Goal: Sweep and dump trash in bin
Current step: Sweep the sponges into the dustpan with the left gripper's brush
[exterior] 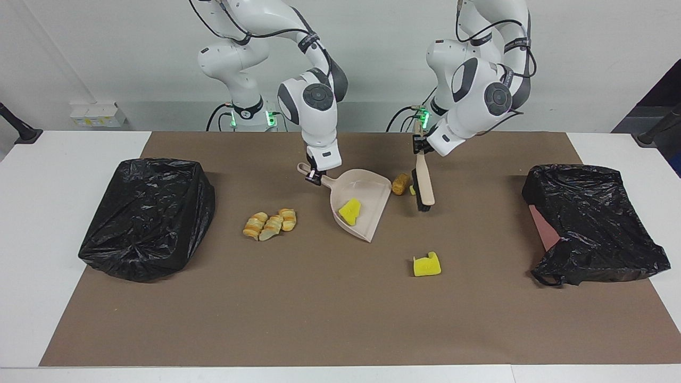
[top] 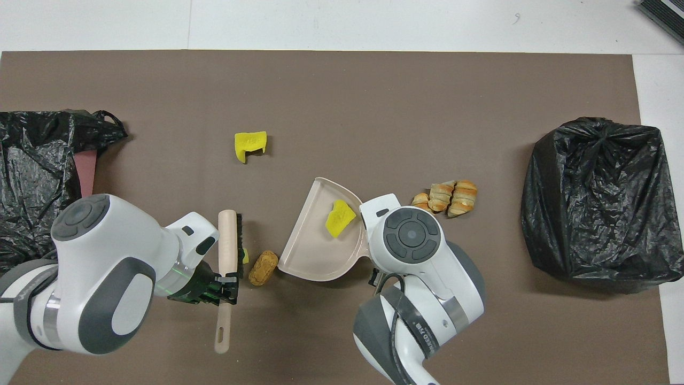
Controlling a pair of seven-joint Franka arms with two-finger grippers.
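Note:
My right gripper (exterior: 314, 178) is shut on the handle of the beige dustpan (exterior: 367, 186), which rests on the mat with a yellow sponge chunk (exterior: 350, 211) inside. My left gripper (exterior: 419, 147) is shut on the handle of the brush (exterior: 424, 186). The brush hangs bristles down beside the brown lump (exterior: 400, 184), toward the left arm's end. A small yellow scrap (exterior: 412, 190) lies between lump and brush. Another yellow sponge piece (exterior: 426, 265) lies farther from the robots. Striped bread pieces (exterior: 270, 223) lie beside the pan toward the right arm's end.
A bin lined with a black bag (exterior: 590, 223), a reddish side showing, stands at the left arm's end of the brown mat (exterior: 319, 308). A second black bag mound (exterior: 146, 218) sits at the right arm's end. White table borders the mat.

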